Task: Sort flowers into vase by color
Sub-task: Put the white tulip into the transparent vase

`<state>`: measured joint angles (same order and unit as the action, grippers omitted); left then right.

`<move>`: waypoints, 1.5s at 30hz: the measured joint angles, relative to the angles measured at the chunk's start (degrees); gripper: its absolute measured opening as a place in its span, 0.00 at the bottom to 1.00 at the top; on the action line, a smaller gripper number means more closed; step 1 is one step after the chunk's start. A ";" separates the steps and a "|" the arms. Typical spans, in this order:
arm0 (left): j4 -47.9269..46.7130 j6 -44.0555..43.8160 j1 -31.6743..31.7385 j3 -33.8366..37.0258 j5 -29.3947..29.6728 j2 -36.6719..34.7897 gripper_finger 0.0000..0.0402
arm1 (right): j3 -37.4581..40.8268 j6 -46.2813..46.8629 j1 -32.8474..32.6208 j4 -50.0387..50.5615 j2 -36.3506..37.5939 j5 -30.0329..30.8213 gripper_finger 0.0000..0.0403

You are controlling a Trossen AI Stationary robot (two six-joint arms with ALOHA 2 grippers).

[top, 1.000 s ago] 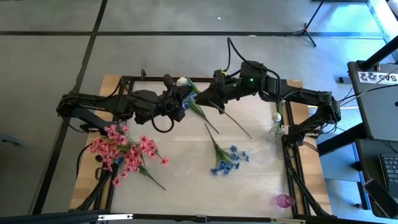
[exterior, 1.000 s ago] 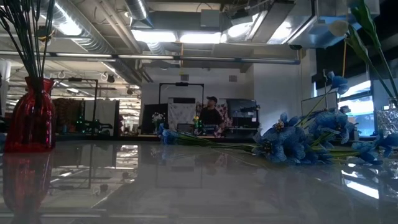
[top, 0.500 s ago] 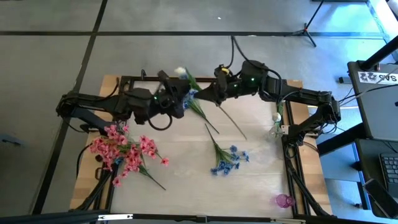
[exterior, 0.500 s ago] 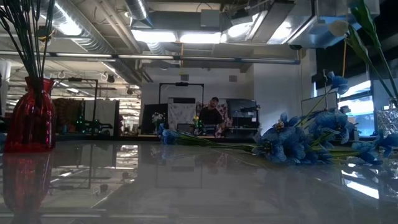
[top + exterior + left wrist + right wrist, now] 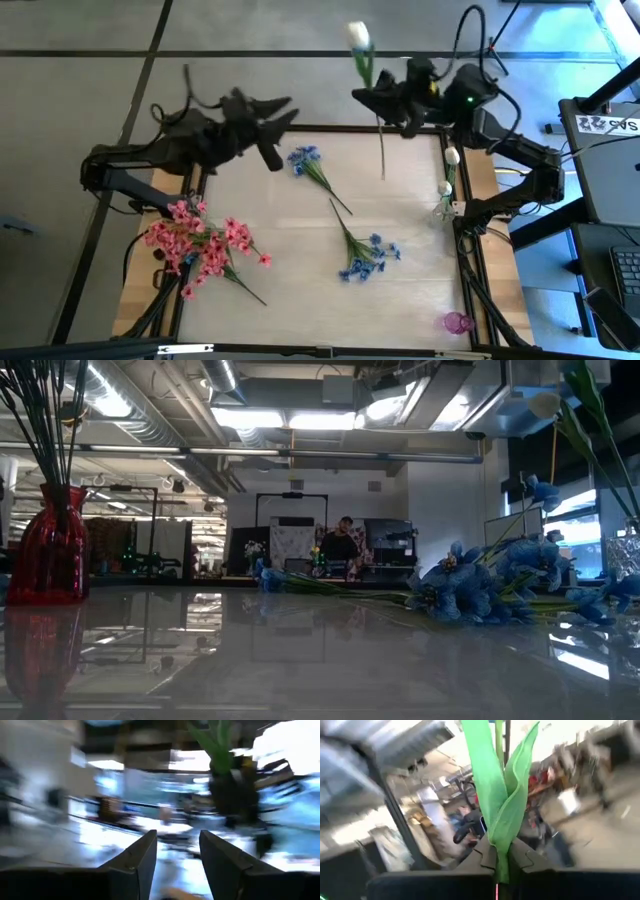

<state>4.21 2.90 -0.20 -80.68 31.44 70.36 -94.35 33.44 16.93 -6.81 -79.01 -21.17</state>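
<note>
- The right gripper (image 5: 372, 97) is raised over the table's far edge, right of centre, its jaws clamped on the stem of a white tulip (image 5: 359, 37).
- In the right wrist view the tulip's green stem and leaves (image 5: 502, 795) rise from between the two pinched fingers (image 5: 485, 854).
- From above, the white bud sits beyond the far edge and the thin stem hangs down over the tabletop (image 5: 300, 270).
- The left gripper (image 5: 283, 112) is lifted at the far left, jaws apart, holding nothing.
- One blue sprig (image 5: 303, 160) lies near the far edge, another (image 5: 368, 252) at mid-table.
- Pink flowers (image 5: 200, 245) are heaped at the near left.
- A white bud (image 5: 451, 157) stands in a clear vase (image 5: 445, 208) at the right edge.
</note>
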 joint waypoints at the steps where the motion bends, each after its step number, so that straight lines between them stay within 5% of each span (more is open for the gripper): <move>1: -0.01 -4.18 1.08 0.00 -4.40 0.79 0.36 | 0.00 -4.47 -0.03 0.14 0.08 0.02 0.02; 5: 0.41 -13.90 3.46 0.04 -15.92 4.89 0.36 | 0.04 -14.99 -2.17 -0.28 -0.57 2.09 0.02; 13: 8.86 -20.41 3.94 0.11 -26.39 12.51 0.35 | 0.09 -23.07 -6.49 -3.78 -5.44 6.66 0.01; 21: 11.57 -20.50 2.65 0.11 -26.22 16.50 0.35 | 0.09 -23.40 -7.31 -4.07 -6.38 8.70 0.01; 27: 12.54 -19.83 2.42 0.11 -19.29 16.69 0.33 | 0.09 -23.40 -7.32 -3.24 -6.40 8.62 0.01; 34: 12.98 -17.53 2.70 0.11 -18.92 16.71 0.22 | 0.11 -25.03 -7.98 -1.82 -6.44 8.57 0.01; 39: 14.96 -17.52 2.70 0.11 -18.98 16.69 0.04 | 0.11 -24.97 -7.96 0.07 -6.44 8.62 0.01; 45: 13.11 -17.31 2.42 0.11 -19.12 16.69 0.01 | 0.15 -24.95 -7.96 2.73 -6.42 8.21 0.03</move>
<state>17.32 -14.41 2.22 -80.58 12.32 87.05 -94.19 8.49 8.97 -4.08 -85.43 -12.96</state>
